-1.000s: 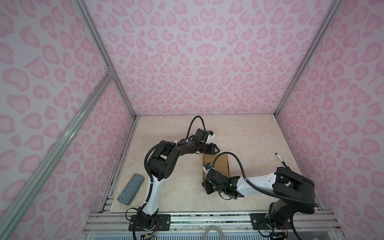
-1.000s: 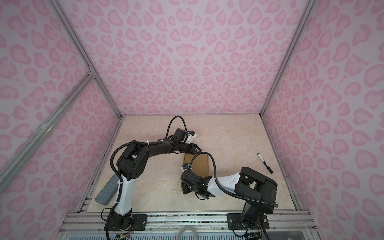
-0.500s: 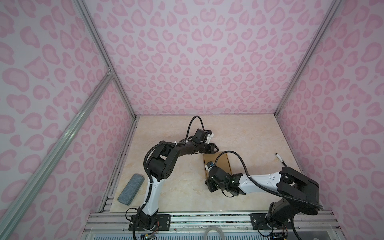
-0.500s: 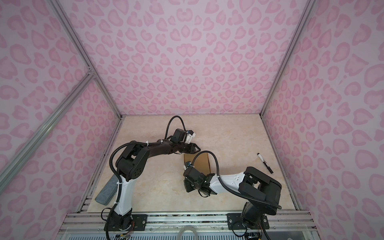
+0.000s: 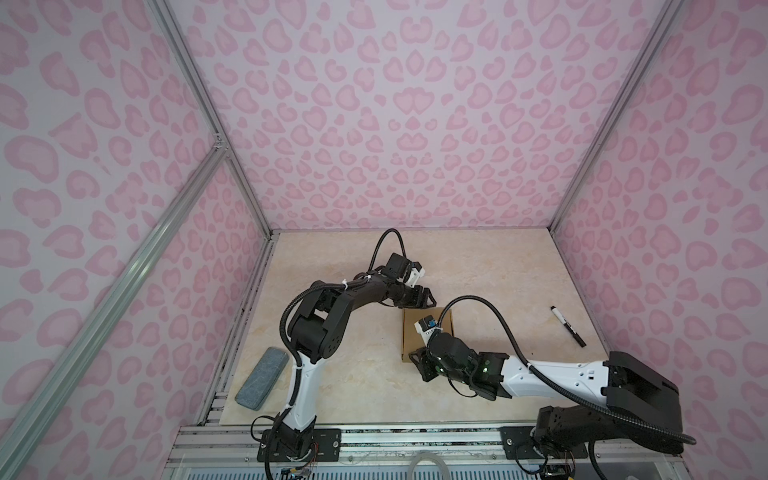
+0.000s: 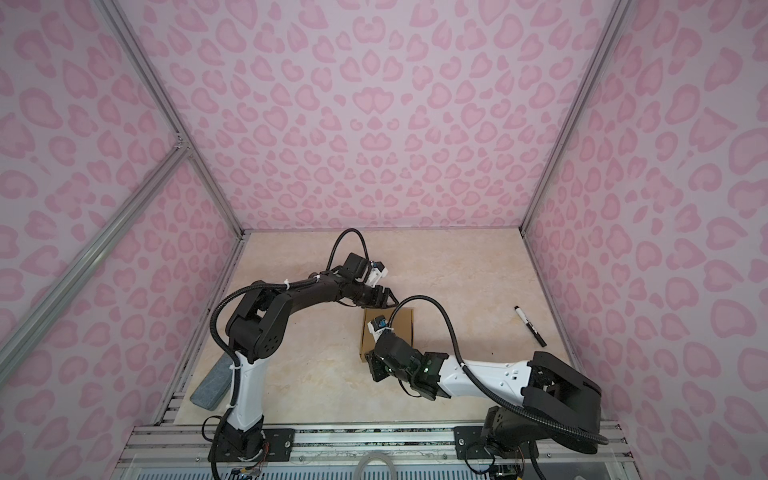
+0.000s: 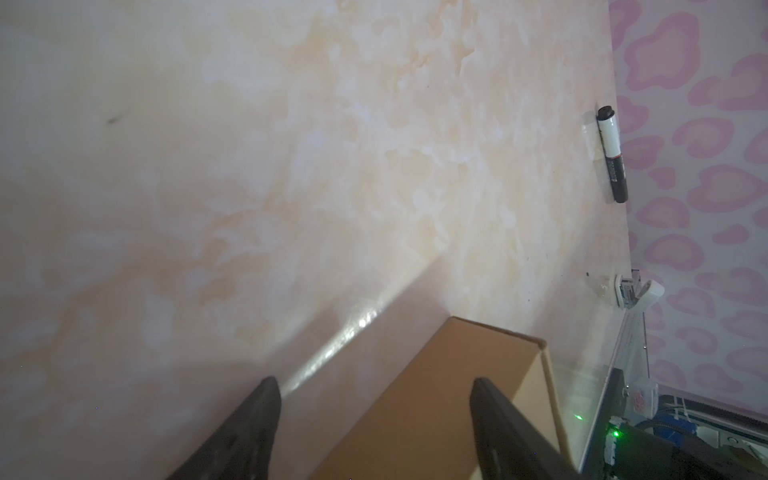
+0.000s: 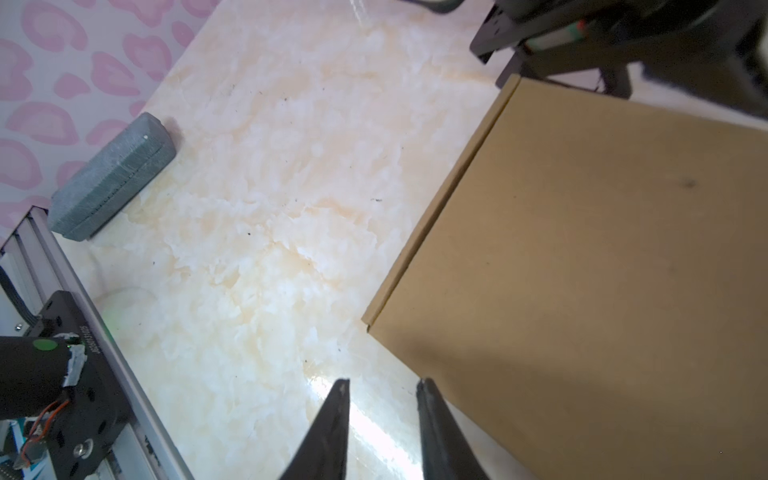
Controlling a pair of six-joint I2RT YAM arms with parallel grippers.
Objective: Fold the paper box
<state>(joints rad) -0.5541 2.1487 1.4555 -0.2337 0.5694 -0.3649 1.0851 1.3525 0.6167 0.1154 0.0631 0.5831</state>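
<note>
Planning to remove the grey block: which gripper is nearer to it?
Right. The right gripper is at the paper box corner nearest the grey block; the left gripper is at its far end.

Both top views look steeply down from the front onto the whole table (image 5: 490, 266), while the close wrist cameras seemingly face the paper box (image 8: 582, 257) from opposite ends.

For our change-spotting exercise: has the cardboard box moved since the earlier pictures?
Yes. The box lies a little further left of the pen than before.
</note>
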